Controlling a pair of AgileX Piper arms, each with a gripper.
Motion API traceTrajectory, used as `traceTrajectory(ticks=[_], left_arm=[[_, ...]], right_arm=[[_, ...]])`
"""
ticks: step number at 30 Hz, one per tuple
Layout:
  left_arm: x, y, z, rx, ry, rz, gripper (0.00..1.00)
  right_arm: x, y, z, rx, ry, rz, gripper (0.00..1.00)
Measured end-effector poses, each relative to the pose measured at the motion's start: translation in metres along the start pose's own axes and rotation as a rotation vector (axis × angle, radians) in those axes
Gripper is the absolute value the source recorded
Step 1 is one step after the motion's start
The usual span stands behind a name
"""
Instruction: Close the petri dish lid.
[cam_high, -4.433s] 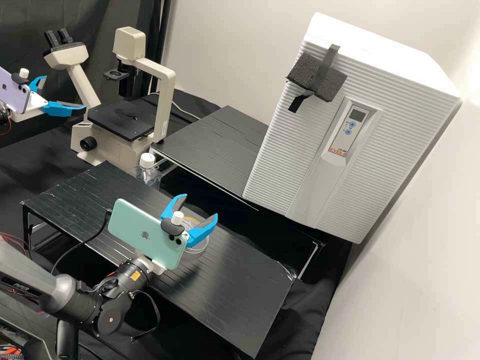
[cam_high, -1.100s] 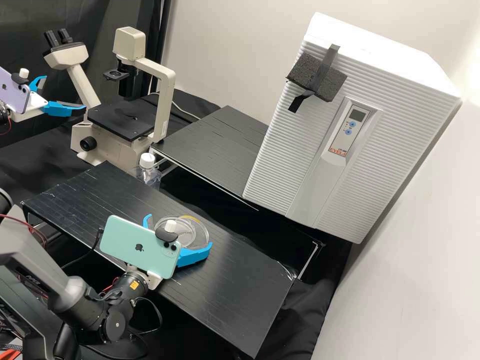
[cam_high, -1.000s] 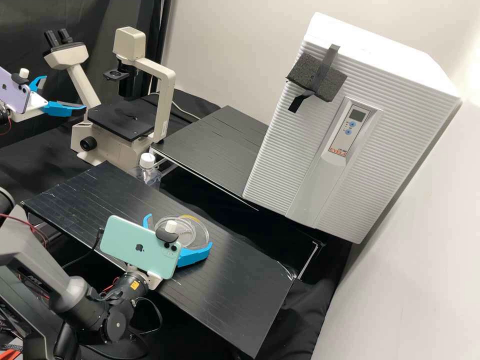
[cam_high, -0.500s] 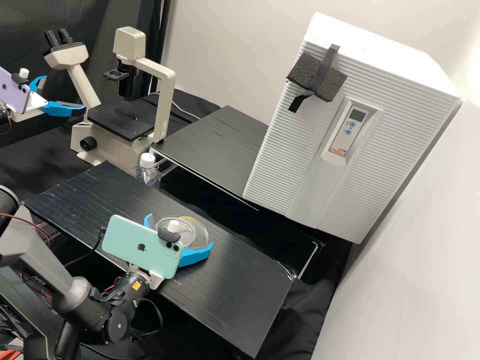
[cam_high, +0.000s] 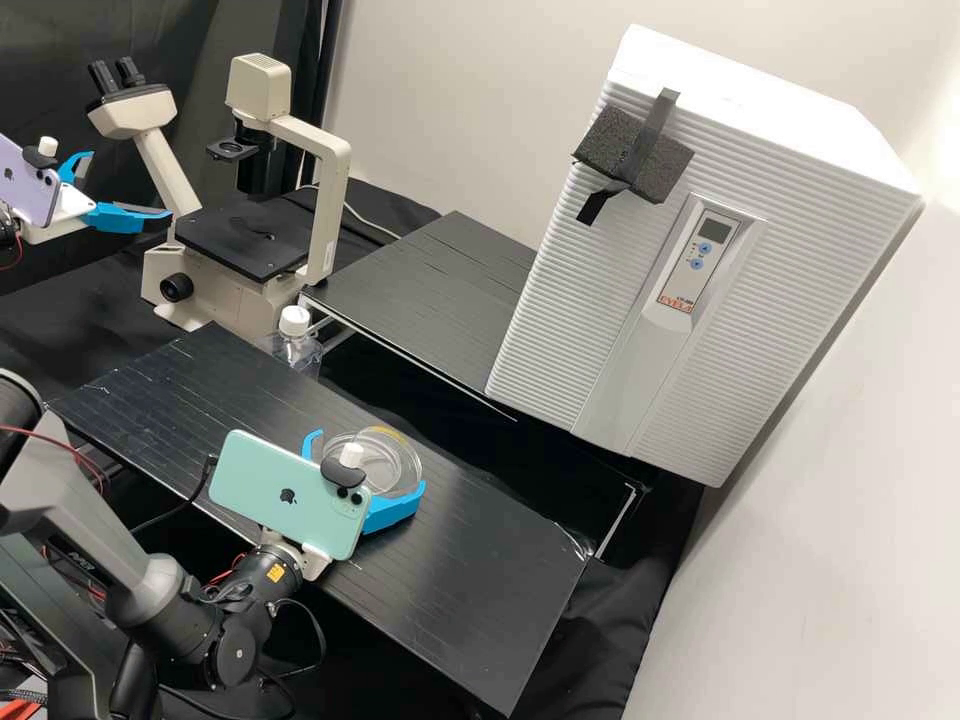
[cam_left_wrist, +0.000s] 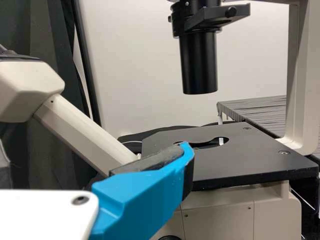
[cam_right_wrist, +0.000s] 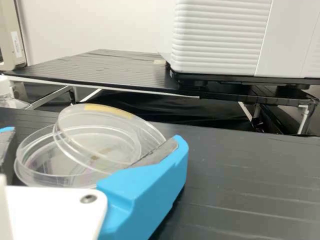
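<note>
High view: R gripper (cam_high: 367, 462) is low over the black bench (cam_high: 480, 560), fingers apart, w/ the petri dish (cam_high: 365, 455) and its lid (cam_high: 416, 468) in the gap btwn them; R arm is by far the nearer. L gripper (cam_high: 130, 185) is well off by the cream microscope (cam_high: 255, 240), fingers spread, nothing held. L wrist: smooth blue plastic finger w/ a dark grey pad, in front of the microscope's flat matte black stage (cam_left_wrist: 250, 155). R wrist: dish sits on the bench; lid is tilted, part on the dish, part overhanging twd the finger (cam_right_wrist: 145, 185) whose grey pad overlaps the lid rim. Can't tell if pad touches. Both pcs are round, clear, thin-walled, no long axis, so the lid's offset is what counts: prob. needs a nudge back over the dish, then drop flat. Yellowish strip (cam_right_wrist: 107, 109) on lid rim.
</note>
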Motion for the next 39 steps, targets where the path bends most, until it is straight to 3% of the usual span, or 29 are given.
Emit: traceTrajectory(ticks=[3, 4, 9, 15, 21, 33, 39], left_arm=[[0.0, 0.0, 0.0, 0.0, 0.0, 0.0, 1.0], [0.0, 0.0, 0.0, 0.0, 0.0, 0.0, 1.0], [0.0, 0.0, 0.0, 0.0, 0.0, 0.0, 1.0], [0.0, 0.0, 0.0, 0.0, 0.0, 0.0, 1.0], [0.0, 0.0, 0.0, 0.0, 0.0, 0.0, 1.0], [0.0, 0.0, 0.0, 0.0, 0.0, 0.0, 1.0], [0.0, 0.0, 0.0, 0.0, 0.0, 0.0, 1.0]], right_arm=[[0.0, 0.0, 0.001, 0.006, -0.002, 0.0, 0.0], [0.0, 0.0, 0.001, 0.008, -0.003, 0.001, 1.0], [-0.001, 0.002, 0.002, 0.006, -0.01, 0.015, 1.0], [-0.007, 0.008, -0.002, -0.052, -0.036, 0.078, 1.0], [-0.01, 0.01, -0.005, -0.076, -0.045, 0.103, 1.0], [-0.009, 0.009, -0.004, -0.072, -0.055, 0.089, 1.0], [-0.003, 0.004, -0.002, -0.029, -0.03, 0.035, 1.0]])
